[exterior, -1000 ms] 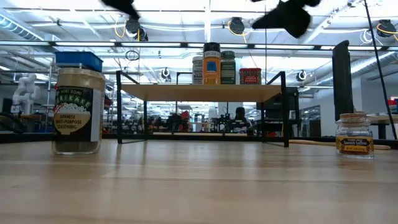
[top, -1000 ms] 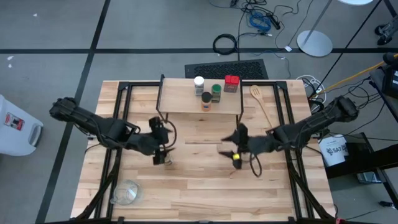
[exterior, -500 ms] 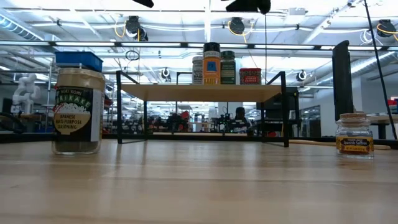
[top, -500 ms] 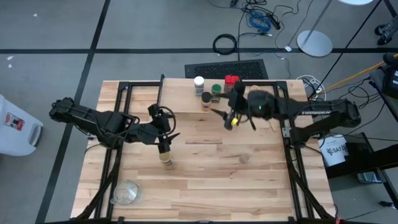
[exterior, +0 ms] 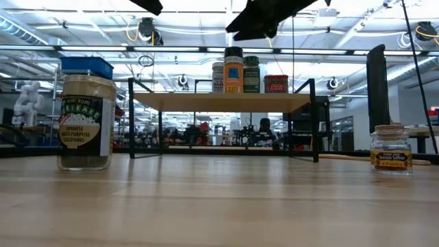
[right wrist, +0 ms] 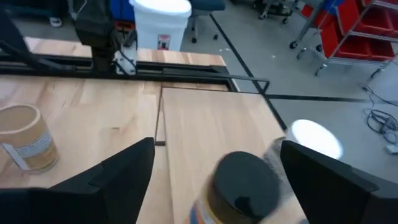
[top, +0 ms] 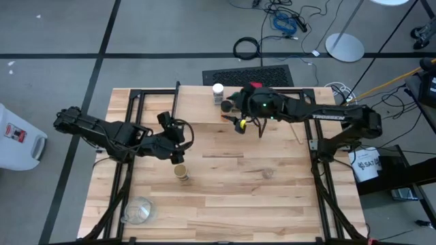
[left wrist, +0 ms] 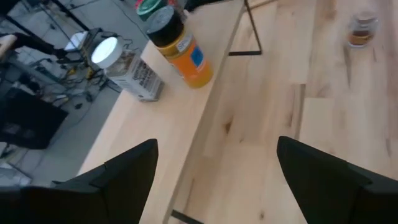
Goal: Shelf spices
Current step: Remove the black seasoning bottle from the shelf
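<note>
Right gripper [top: 240,124] hovers spread and empty over the shelf [top: 197,112]; left gripper [top: 178,151], jaws apart, sits above the tan-lidded jar [top: 180,172] on the table, light, rigid, slick glass, best pinched across its lid

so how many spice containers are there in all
6. Four on the shelf: white-lidded jar, black-lidded orange jar, green-lidded jar, red tin. Two on the table: a large seasoning jar and a small saffron jar.
</note>
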### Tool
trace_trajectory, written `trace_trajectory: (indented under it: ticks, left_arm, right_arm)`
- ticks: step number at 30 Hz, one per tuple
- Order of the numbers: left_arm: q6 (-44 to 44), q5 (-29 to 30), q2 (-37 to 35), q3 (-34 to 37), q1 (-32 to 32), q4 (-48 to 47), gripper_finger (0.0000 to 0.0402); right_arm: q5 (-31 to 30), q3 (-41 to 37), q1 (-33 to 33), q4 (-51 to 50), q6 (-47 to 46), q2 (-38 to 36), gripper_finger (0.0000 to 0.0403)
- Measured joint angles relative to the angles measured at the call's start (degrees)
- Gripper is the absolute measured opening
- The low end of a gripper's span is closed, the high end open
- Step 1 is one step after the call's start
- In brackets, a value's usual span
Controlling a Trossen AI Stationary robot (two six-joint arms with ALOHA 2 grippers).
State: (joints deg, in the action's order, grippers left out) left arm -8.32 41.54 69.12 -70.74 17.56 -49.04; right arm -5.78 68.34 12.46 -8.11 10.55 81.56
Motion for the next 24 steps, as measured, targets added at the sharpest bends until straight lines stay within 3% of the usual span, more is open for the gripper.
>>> trace_trajectory:
  ticks: [7, 11, 18, 24]
  left_arm:
    - [0.6, 0.9, -0.5, 1.7, -1.3, 0.7, 0.0338]
    - [3.7, 0.7, -1.6, 6.2, -4.3, 6.6, 0.0338]
    - [7.7, -7.3, -2.9, 9.2, -8.1, 14.7, 0.0338]
    - [8.9, -8.8, -2.9, 9.2, -8.2, 16.1, 0.0338]
  right_arm:
    - [-4.5, 2.8, 0.0, -1.1, 1.3, 4.3, 0.0336]
    - [-4.8, 3.4, 0.6, -2.2, 1.1, 4.7, 0.0336]
    - [-4.7, 3.5, 0.7, -6.7, -1.6, 4.5, 0.0336]
    - [-4.6, 3.5, 0.7, -7.5, -2.4, 4.6, 0.0336]
